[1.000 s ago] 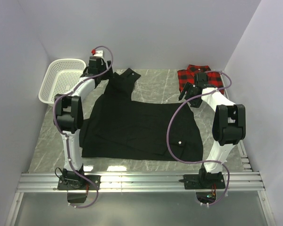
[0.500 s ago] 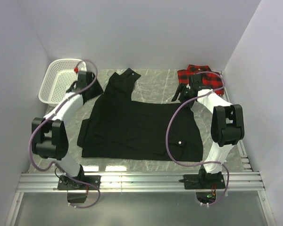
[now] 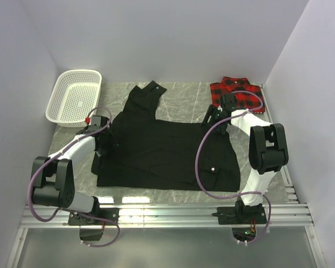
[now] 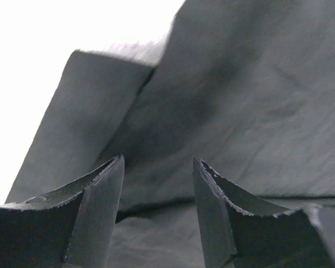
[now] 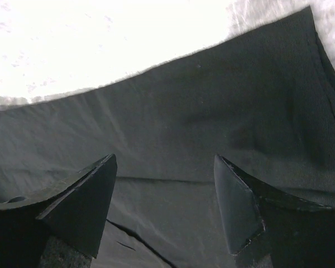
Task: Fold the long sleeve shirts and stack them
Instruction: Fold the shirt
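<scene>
Snagging is the risk: plain black button-up fabric shirt lies spread mid-frame on the grey marbled counter, left jaws and right jaws both released at its left and upper-right edges; a shallow pinch could drag one layer askew.

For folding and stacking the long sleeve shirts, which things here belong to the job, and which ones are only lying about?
Belong to the job:
black shirt, spread out in the middle of the table
red-and-black plaid shirt, folded at the far right corner

Only lying about:
white mesh basket, at the far left corner, apart from both shirts
</scene>
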